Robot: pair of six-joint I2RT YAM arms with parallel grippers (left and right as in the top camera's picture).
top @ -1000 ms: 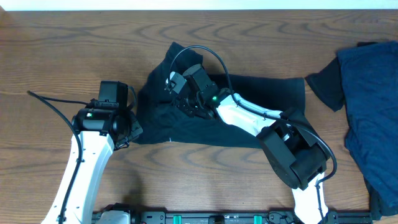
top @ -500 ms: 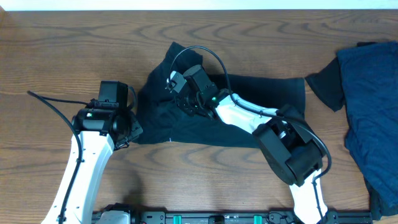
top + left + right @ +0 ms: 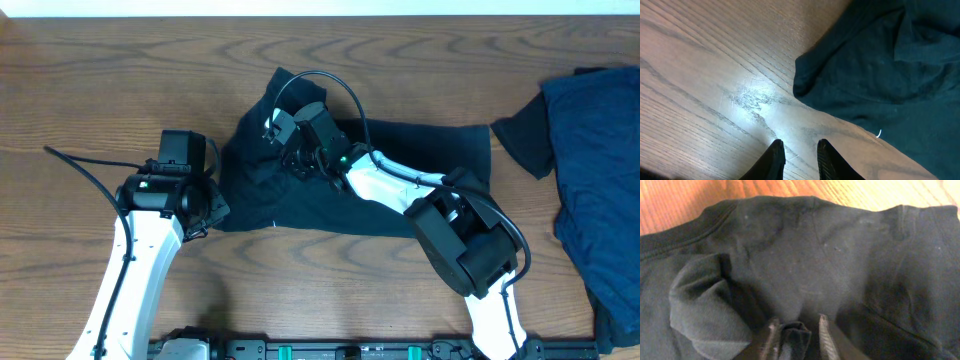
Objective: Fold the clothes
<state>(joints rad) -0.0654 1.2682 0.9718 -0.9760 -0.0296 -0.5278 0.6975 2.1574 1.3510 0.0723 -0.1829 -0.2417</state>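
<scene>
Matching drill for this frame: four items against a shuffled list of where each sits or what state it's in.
1. dark T-shirt
2. blue garment
3. left gripper
4. right gripper

A. fabric bunched between its fingers
B. far right in the overhead view
C. over the bare table, nothing between its fingers
D. spread out mid-scene

Pairs: 1-D, 2-B, 3-C, 4-A

dark T-shirt [image 3: 440, 160]: 1 | blue clothes pile [image 3: 600, 150]: 1 | arms [image 3: 130, 260] [image 3: 390, 185]: 2 | table [image 3: 100, 80]: 1
</scene>
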